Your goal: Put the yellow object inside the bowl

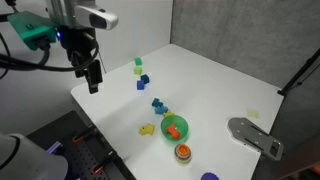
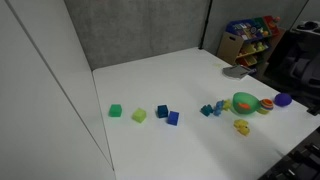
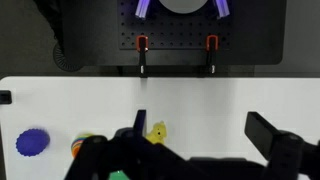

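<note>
- Yellow toy piece, small, flat, irregular in outline (image 1: pixel 147 129): lies on the white worktop (image 1: pixel 210 80), just beside the round bright green bowl (image 1: pixel 174 127) and outside it. It is not yet placed.
- My hand (image 1: pixel 92 78): hangs high near one corner of the worktop, well apart from the piece. Its fingers are spread with nothing between them.
- Bearing: in the wrist view the piece (image 3: pixel 157 132) sits close to one finger (image 3: pixel 130 142), off-centre in the gap of my hand (image 3: pixel 198 138). I judge the move needs travel across the worktop, a sideways shift to centre the piece, then a descent.
- Long axis of the piece: looks to run side to side in one exterior view.
- Bowl contents: an orange patch shows inside it in both exterior views; what it is I cannot tell.
- Hidden: in the wrist view my hand masks nearly all of the bowl, and one exterior view shows the piece (image 2: pixel 241 127) and bowl (image 2: pixel 244 103) but not my hand.
</note>
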You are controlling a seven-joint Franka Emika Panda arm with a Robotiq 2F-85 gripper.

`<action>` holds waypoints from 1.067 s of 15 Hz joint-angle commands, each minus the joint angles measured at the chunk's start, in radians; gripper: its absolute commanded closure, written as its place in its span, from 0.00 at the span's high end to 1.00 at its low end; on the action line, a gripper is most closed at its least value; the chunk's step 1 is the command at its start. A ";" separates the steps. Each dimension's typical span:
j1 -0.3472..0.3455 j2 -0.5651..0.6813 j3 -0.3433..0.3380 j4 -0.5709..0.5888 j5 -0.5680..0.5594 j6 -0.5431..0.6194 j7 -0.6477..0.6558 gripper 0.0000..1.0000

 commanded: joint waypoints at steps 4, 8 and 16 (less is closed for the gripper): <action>0.004 0.029 0.013 -0.002 0.004 0.040 0.012 1.00; 0.010 0.096 0.032 0.002 0.007 0.127 0.029 1.00; 0.002 0.321 0.049 0.023 0.004 0.356 0.066 1.00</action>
